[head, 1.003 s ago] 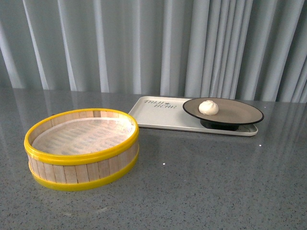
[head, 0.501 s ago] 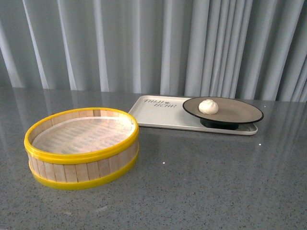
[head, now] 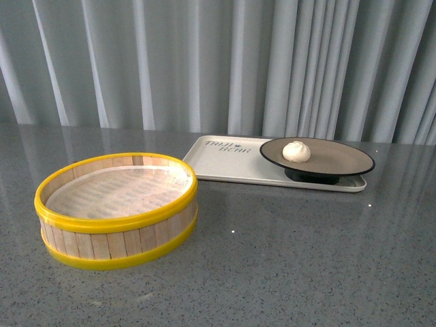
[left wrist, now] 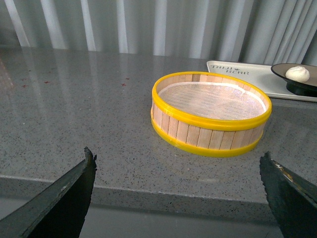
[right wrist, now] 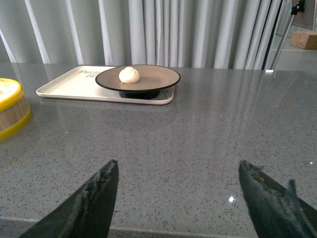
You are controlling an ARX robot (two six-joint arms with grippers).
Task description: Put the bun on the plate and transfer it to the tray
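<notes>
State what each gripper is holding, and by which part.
Nothing is held. The left gripper and right gripper are both open and empty, back from the small white pleated bun on the brown black-rimmed plate.

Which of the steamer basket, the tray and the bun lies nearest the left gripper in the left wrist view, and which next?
1. Steamer basket: nearest, just across the table edge from the open left gripper.
2. Tray: behind the basket, toward the curtain.
3. Bun: farthest, on the plate at the tray's far end.
</notes>
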